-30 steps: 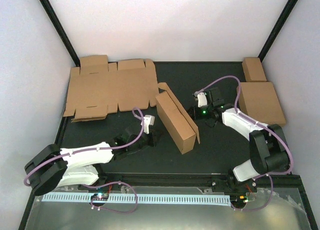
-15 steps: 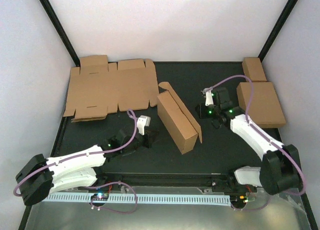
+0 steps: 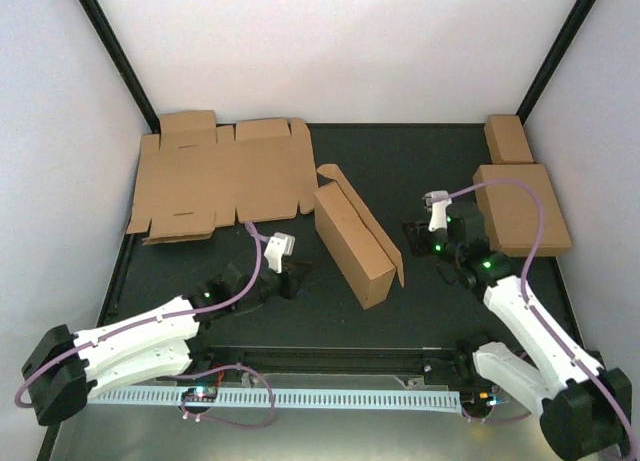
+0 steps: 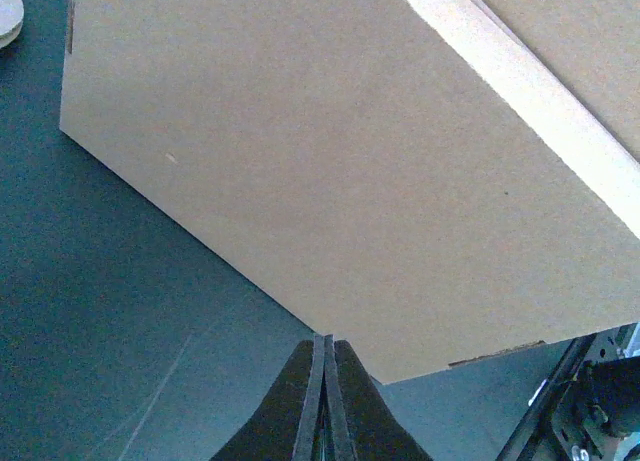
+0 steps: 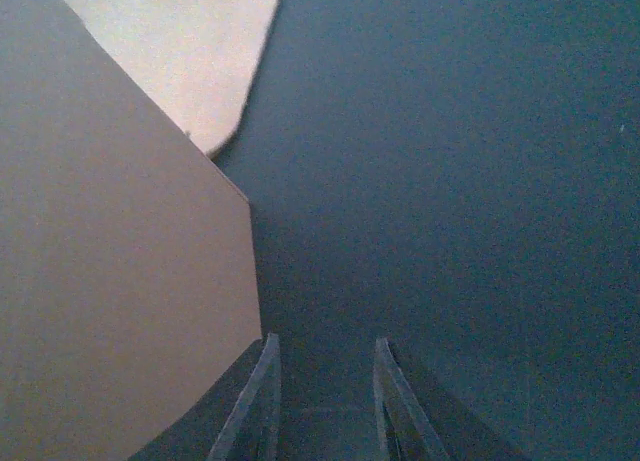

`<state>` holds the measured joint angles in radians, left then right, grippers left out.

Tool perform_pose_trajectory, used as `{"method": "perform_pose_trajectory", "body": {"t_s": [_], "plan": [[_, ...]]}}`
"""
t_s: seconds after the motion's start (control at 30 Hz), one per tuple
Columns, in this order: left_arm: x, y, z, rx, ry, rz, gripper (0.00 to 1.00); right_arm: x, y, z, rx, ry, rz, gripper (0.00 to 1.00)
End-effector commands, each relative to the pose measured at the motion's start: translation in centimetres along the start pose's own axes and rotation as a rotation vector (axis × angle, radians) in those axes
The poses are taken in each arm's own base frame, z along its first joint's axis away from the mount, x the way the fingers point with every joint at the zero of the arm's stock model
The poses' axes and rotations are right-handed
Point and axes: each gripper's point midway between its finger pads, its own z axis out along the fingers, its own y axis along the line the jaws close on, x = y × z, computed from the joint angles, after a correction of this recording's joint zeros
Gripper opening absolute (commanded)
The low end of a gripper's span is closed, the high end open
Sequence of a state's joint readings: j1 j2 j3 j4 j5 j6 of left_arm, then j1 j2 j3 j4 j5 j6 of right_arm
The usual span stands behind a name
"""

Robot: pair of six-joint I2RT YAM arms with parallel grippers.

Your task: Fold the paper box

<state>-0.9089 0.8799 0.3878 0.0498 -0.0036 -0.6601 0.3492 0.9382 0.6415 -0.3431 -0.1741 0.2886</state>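
Observation:
The paper box (image 3: 350, 243) stands partly folded on the black mat in the middle, a long brown shape with a flap (image 3: 372, 219) leaning off its right side. My left gripper (image 3: 298, 278) is shut and empty. Its tips (image 4: 324, 339) are above the mat, just left of the box. My right gripper (image 3: 410, 233) is open and empty just right of the box. In the right wrist view its fingers (image 5: 325, 346) hang over bare mat, with the box wall (image 5: 120, 281) close on their left, not touching.
A flat die-cut cardboard sheet (image 3: 215, 176) lies at the back left. A folded squarish box (image 3: 520, 206) and a small oblong box (image 3: 508, 138) sit at the back right. The black frame rail (image 3: 330, 361) runs along the near edge.
My right arm has drawn back to the right and up, away from the box. My left arm has drawn back a little to the left, its gripper staying shut by the box's left side.

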Motion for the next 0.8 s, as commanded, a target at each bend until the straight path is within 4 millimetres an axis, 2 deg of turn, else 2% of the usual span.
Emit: {"method": "perform_pose_trajectory", "body": {"t_s": [0.0, 0.13, 0.3, 0.5, 0.57, 0.63, 0.77], "plan": [[-0.7, 0.0, -0.8, -0.01, -0.009, 0.031, 0.02, -0.8, 0.3, -2.0, 0.001, -0.076, -0.001, 0.28], [-0.8, -0.1, -1.3, -0.005, -0.018, 0.033, 0.03, -0.3, 0.7, -3.3, -0.024, -0.107, 0.002, 0.3], [-0.9, 0.3, -1.6, -0.024, -0.026, 0.046, 0.03, 1.2, 1.5, -3.9, -0.056, -0.111, 0.009, 0.4], [-1.3, 0.4, -1.9, -0.035, -0.043, 0.068, 0.05, 3.6, 2.7, -2.9, -0.114, -0.068, 0.045, 0.76], [-1.5, 0.2, -2.0, -0.029, -0.05, 0.068, 0.06, 3.9, 2.9, -3.1, -0.119, -0.07, 0.046, 0.89], [-1.7, 0.0, -2.2, -0.022, -0.053, 0.067, 0.06, 3.3, 3.3, -4.0, -0.121, -0.103, 0.023, 1.0], [-1.9, 0.0, -2.4, -0.022, -0.061, 0.074, 0.07, 1.3, 3.3, -5.9, -0.085, -0.163, 0.007, 1.0]]}}
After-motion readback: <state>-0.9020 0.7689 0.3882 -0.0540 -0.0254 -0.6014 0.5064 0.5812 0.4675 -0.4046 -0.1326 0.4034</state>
